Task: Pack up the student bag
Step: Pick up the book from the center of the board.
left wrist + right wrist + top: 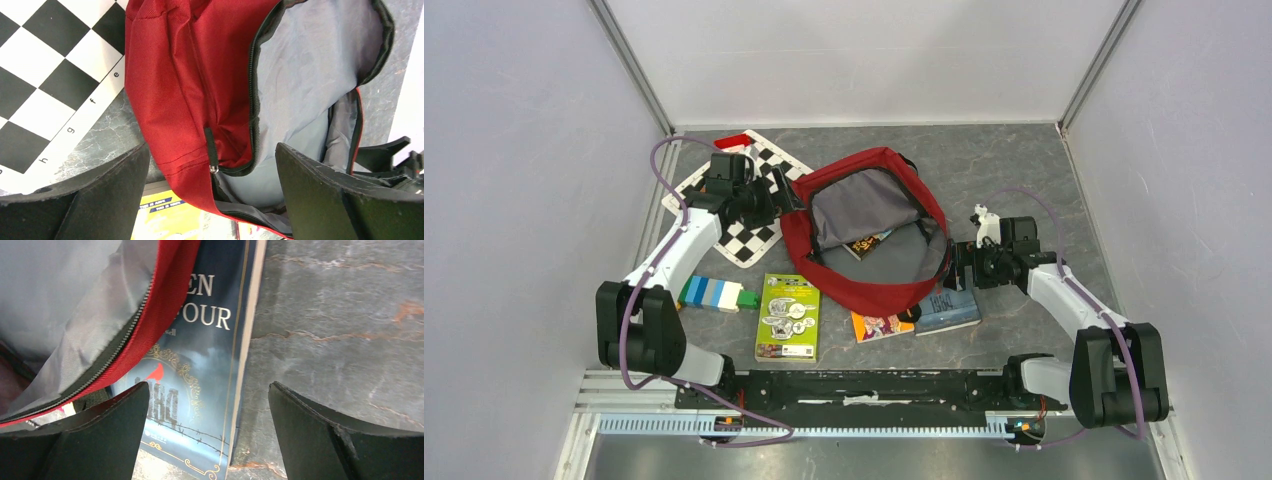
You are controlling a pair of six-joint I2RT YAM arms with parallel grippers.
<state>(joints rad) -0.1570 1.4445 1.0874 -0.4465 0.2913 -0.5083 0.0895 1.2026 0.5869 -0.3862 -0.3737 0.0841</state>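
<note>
The left claw [212, 150] is spread wide and grips nothing; it hovers at the left rim of the bag [869, 295], just beside a black zipper pull [212, 150]. The right claw [208, 387] is also spread and empty, above a dark blue book [200, 365] whose corner lies tucked under the bag's right edge.

Packing looks barely begun. One book [867, 243] appears to lie inside. The blue book, an orange book [881, 325], a green and yellow book [788, 317] and a row of coloured blocks [717, 294] all lie outside on the desk [1004, 170], near the front. A chessboard [744, 215] lies to the bag's left.

The bag sits mid-desk, dark red, unzipped, its mouth gaping and its grey lining showing, slack and creased.
</note>
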